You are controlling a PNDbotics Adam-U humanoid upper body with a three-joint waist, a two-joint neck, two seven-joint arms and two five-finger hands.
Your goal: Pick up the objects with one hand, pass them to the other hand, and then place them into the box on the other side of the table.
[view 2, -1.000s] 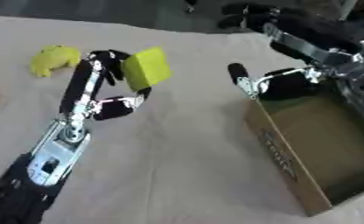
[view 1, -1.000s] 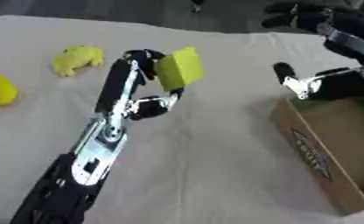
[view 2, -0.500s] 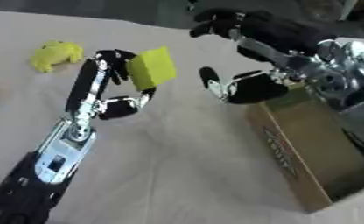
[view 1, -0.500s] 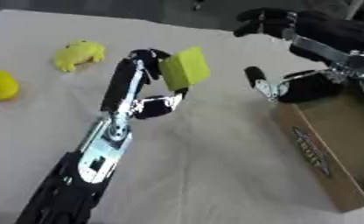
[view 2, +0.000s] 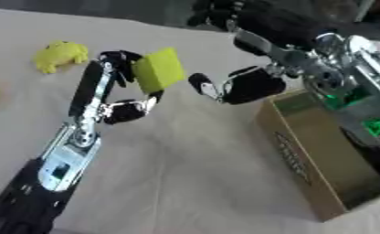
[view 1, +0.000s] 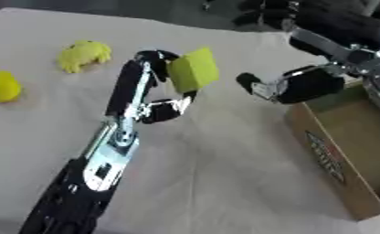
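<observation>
Cubic yellow-green foam block (view 1: 193,69) is held aloft over the cloth-covered table (view 1: 225,173), pinched between thumb and fingers of the left hand (view 1: 157,98). Over the last second the right hand (view 1: 305,84) has been brought in from above the open cardboard box (view 1: 349,151), closer to the block, fingers spread, nothing held. Handover judged imminent; contact not yet made. Two other yellow objects (view 1: 83,53) (view 1: 1,85) are left at far left.

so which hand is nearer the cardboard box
Right. The right hand hovers open by the cardboard box's far left corner; the left hand is out over the table, holding the yellow-green block.
</observation>
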